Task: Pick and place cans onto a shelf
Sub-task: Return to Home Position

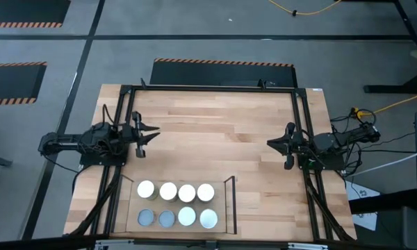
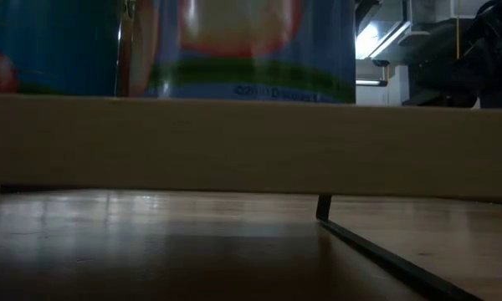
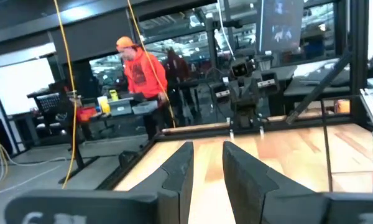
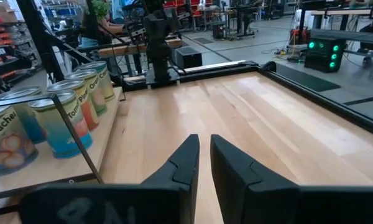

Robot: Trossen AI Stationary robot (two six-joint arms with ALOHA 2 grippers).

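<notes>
Eight cans stand upright in two rows on the shelf, a light-wood board with thin black rails at the table's near edge. The far row has white tops. The near row has grey and white tops. The right wrist view shows several of them with peach and tomato labels. The low view shows their blue labels above the board's edge. My left gripper is slightly open and empty over the table's left side. My right gripper is slightly open and empty over the right side.
Black frame rails run along the wooden table's far, left and right sides. Bare wood lies between the two grippers, far of the shelf. A person in an orange top stands in the room beyond the table.
</notes>
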